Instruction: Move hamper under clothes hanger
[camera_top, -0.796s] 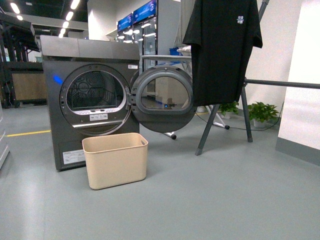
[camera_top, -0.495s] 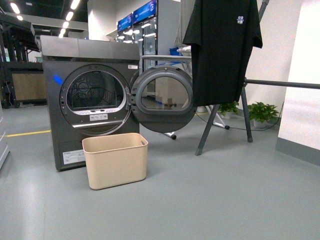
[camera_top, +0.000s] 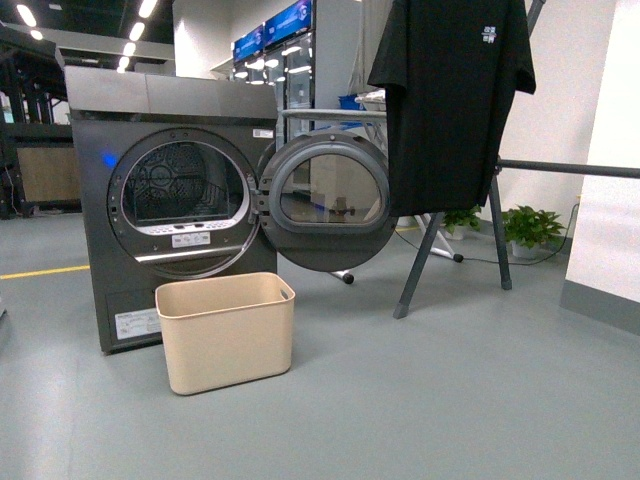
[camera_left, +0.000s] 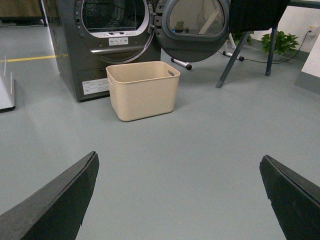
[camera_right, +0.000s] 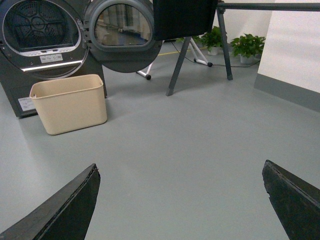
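While neither arm has anything in hand, the big feature is the grey floor (camera_top: 450, 400), a broad bare run ahead of both end effectors. Well ahead of the left end effector (camera_left: 178, 157) stands the dryer (camera_top: 90, 200). Its round door (camera_top: 325, 200) is swung open toward the right arm's side.

Further ahead of the right end effector (camera_right: 180, 165) and off to its right is the clothes hanger (camera_top: 419, 262). Its legs are angled, a black T-shirt (camera_top: 450, 100) hangs from it, and a long bar (camera_top: 570, 168) runs out to the right.

The hamper (camera_top: 228, 335) sits on the floor just in front of the dryer. It is well apart from both end effectors and nowhere near the hanger yet.

Left end effector: fingers spread wide, released, nothing between them. Right end effector: the same, wide and empty.

I read this as the approach. To do it well, close in square on the hamper, one arm to each short wall, and catch the rim at a slot (camera_left: 171, 73).

Then carry it rightward and keep it low. Watch the door's bottom edge, which hangs just behind the hamper, and the nearest hanger leg. The open floor under the T-shirt looks roomy enough for the hamper.
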